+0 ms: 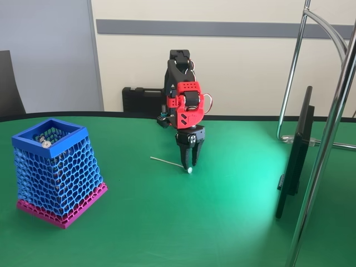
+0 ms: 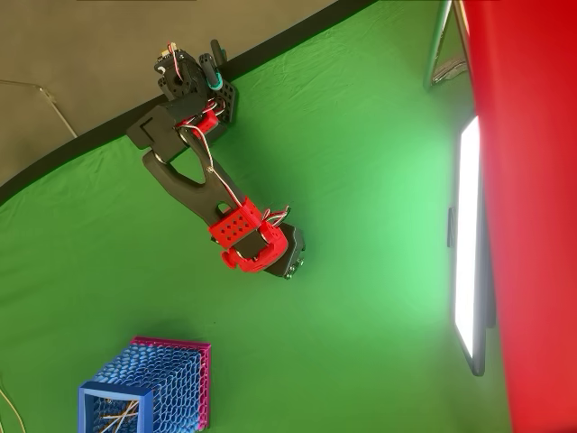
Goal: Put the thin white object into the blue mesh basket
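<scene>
Where the green cloth (image 1: 233, 222) comes closest to the fixed camera, at the lower left of the frame, the blue mesh basket (image 1: 58, 172) is seen standing upright: a tapered square form of honeycomb mesh, with a solid blue rim above and a magenta-pink base below. A small grey round knob (image 1: 46, 143) can be made out just inside its rim. In the overhead view the basket (image 2: 149, 388) is found at the lower left, with pale thin pieces lying inside it.

Further back, near the middle of the fixed view, the thin white object (image 1: 168, 162) is seen lying flat on the cloth, well apart from the basket. It is a very thin pale stick, slanting down to the right, with a small round whitish head at its right end.

Directly over that head the gripper (image 1: 189, 165) is pointed straight down, its black fingers narrowly parted around the head; whether it is actually pinched cannot be told. Behind it, the red-and-black arm (image 1: 185, 103) is folded steeply over from its base. In the overhead view the arm (image 2: 236, 225) is stretched from the upper left toward the centre.
</scene>
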{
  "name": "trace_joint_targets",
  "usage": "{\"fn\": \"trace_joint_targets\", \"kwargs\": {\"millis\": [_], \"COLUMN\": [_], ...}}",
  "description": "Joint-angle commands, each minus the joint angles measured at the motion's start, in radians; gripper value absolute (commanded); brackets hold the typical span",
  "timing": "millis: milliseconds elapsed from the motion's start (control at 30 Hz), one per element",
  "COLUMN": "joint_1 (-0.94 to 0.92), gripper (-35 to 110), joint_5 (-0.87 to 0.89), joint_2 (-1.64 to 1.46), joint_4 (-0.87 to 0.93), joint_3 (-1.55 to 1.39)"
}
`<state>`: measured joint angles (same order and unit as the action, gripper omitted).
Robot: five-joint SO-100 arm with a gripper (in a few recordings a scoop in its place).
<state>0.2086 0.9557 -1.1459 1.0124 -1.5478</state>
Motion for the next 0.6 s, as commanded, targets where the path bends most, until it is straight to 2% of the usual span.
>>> {"fn": "trace_joint_targets", "kwargs": {"millis": [0, 567], "joint_1": [-0.006, -0.038], "gripper": [20, 20], "joint_5": [0.008, 0.020], "joint_2": [-0.003, 0.012], "joint_4": [0.005, 0.018], "joint_3": [0.034, 0.035]}}
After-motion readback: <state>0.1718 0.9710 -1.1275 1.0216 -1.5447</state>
